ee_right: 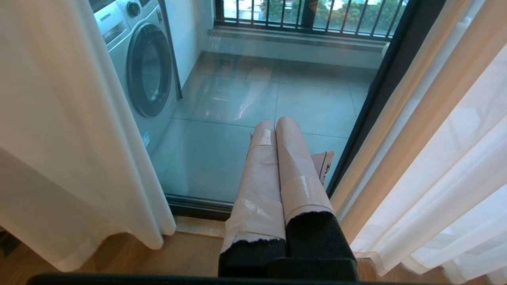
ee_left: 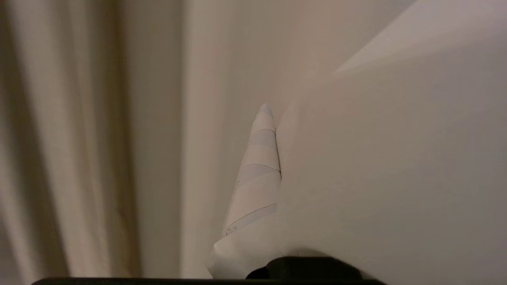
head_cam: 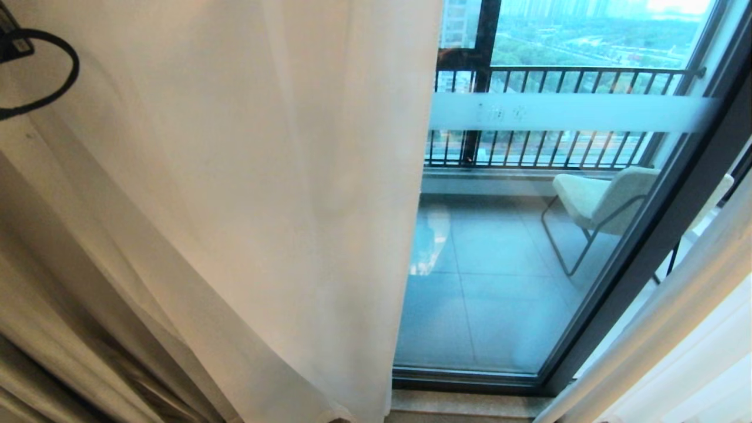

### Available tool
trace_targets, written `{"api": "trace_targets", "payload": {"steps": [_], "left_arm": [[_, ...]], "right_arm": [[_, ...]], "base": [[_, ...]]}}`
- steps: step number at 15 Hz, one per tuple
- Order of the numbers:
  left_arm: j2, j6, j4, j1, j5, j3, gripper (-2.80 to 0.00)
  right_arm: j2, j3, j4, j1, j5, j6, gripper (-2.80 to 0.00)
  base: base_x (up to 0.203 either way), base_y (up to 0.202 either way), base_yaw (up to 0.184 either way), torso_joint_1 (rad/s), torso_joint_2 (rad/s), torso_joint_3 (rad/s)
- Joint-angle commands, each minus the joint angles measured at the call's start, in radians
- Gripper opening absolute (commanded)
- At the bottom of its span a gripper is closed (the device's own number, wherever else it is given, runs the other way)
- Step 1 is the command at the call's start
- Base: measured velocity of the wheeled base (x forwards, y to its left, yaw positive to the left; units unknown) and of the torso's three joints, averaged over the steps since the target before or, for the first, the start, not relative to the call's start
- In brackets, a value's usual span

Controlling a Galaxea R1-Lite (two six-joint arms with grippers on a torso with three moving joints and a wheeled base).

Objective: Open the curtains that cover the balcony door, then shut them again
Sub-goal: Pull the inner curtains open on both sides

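Status: the curtains stand part-way open. A gap shows the balcony door (head_cam: 529,247) glass between two panels, so I judge the opening phase either under way or done, or the closing already begun; these views alone do not settle which. At least one full closing pull appears left.

Curtains, sheer white: two panels. Left curtain panel (head_cam: 247,194) covers the left of the head view down to the floor; right curtain panel (head_cam: 675,329) is bunched along the dark door frame.

Balcony door: one glass pane in view, with one frosted band (head_cam: 564,111) across it.

Grippers: two. My left gripper (ee_left: 266,114) is closed, its taped tip pressed into the folds of the left panel, fabric draped over one side of it; whether cloth is pinched between the fingers I cannot tell. My right gripper (ee_right: 277,124) is closed on nothing, hanging low before the glass, between the two panels.

Beyond the glass: one chair (head_cam: 599,205), one washing machine (ee_right: 138,59), one barred railing (head_cam: 558,117).
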Motion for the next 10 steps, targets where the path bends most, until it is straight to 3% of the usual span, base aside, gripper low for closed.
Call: {"api": "trace_targets", "payload": {"steps": [1,10], "left_arm": [[0.033,-0.014,-0.004,0.086,0.003,-0.046,-2.8],[0.166,-0.071,-0.005,0.387,0.008,-0.212,-2.8]], "right_arm": [[0.0,0.0,0.0,0.0,0.001,-0.001,-2.8],[0.0,0.0,0.0,0.0,0.001,-0.001,-2.8]], "base": [[0.0,0.0,0.0,0.0,0.0,0.0],[0.0,0.0,0.0,0.0,0.0,0.0]]}}
